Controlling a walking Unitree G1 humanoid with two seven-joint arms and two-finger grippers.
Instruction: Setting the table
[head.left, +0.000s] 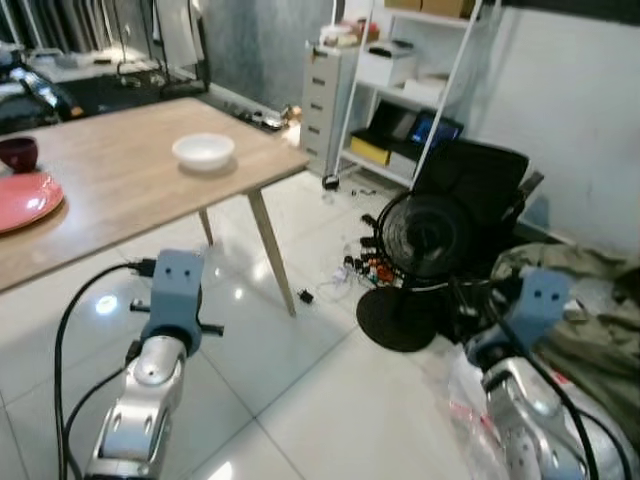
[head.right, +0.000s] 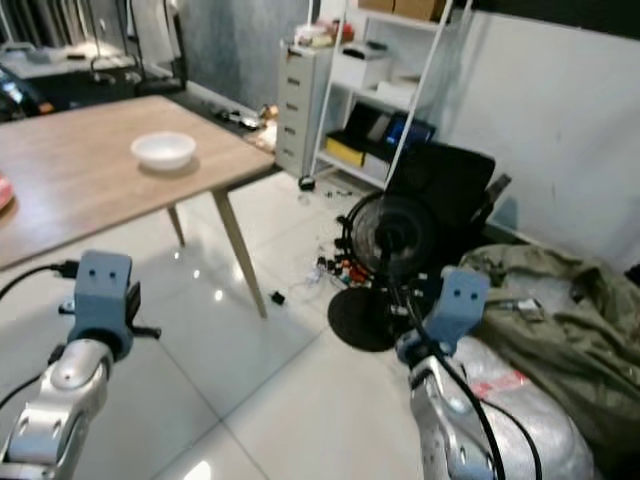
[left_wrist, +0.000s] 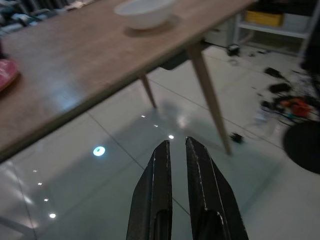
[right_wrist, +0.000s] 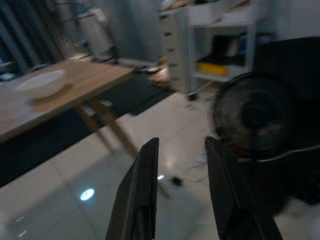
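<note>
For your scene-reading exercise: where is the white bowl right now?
The white bowl sits on the wooden table, near its far right corner, ahead and to the robot's left, well apart from the red plate at the table's left end.

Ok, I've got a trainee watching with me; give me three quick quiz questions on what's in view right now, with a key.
1. True or false: the white bowl sits on the wooden table.
2. Which dish lies at the table's left end? A) red plate B) glass jug C) steel pan
3. What stands on the floor between the table and the white shelf?

Key:
1. True.
2. A.
3. A black fan. Left gripper nearly shut, right gripper open, both over the floor holding nothing.
</note>
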